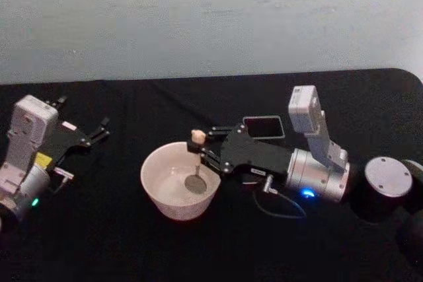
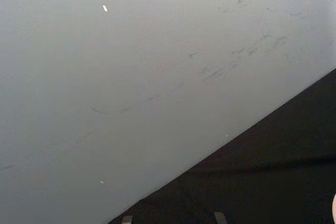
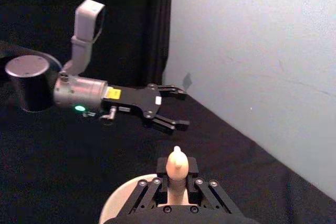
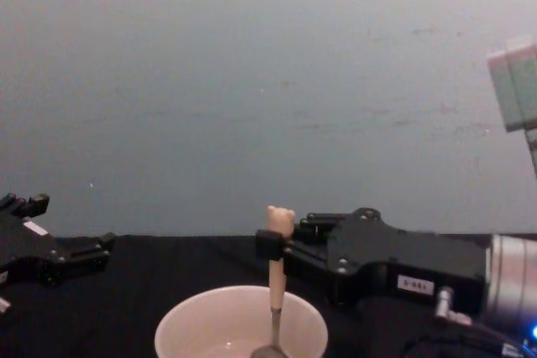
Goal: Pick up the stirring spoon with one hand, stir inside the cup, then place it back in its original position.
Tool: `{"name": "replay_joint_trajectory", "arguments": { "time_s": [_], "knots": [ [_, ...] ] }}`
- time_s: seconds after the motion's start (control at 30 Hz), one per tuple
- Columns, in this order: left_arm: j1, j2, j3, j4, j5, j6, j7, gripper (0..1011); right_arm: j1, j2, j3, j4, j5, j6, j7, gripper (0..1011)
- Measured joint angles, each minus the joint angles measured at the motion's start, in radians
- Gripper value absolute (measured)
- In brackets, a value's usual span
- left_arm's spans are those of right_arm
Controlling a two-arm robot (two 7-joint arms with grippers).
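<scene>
Pale grey-blue scuffed wall [image 1: 211,18], black cloth-covered table [image 1: 99,242], dark curtain [image 3: 131,24]

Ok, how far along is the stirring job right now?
Done: the right gripper is shut on the stirring spoon, out of the dark holder. In hand: the spoon stands upright, its bowl down inside the cup, for stirring. Remaining: returning it to the holder. The left gripper sits idle, open.

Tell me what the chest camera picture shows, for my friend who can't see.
The right gripper holds the stirring spoon upright, its bowl down inside the cream cup on a black table. The left gripper is open at the left edge, before a pale wall.
</scene>
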Motion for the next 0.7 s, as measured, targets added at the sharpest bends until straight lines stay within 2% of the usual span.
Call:
{"name": "replay_joint_trajectory", "arguments": {
  "time_s": [0.17, 0.37, 0.7],
  "knots": [
    [0.000, 0.000, 0.000, 0.000, 0.000, 0.000, 0.000, 1001, -0.026, 0.019, -0.007, -0.047, 0.021, 0.016, 0.019, 188],
    [0.000, 0.000, 0.000, 0.000, 0.000, 0.000, 0.000, 1002, -0.033, 0.019, -0.024, -0.066, 0.033, 0.021, 0.034, 188],
    [0.000, 0.000, 0.000, 0.000, 0.000, 0.000, 0.000, 1001, 0.002, -0.028, -0.047, -0.017, 0.028, 0.016, 0.018, 188]
  ]
}}
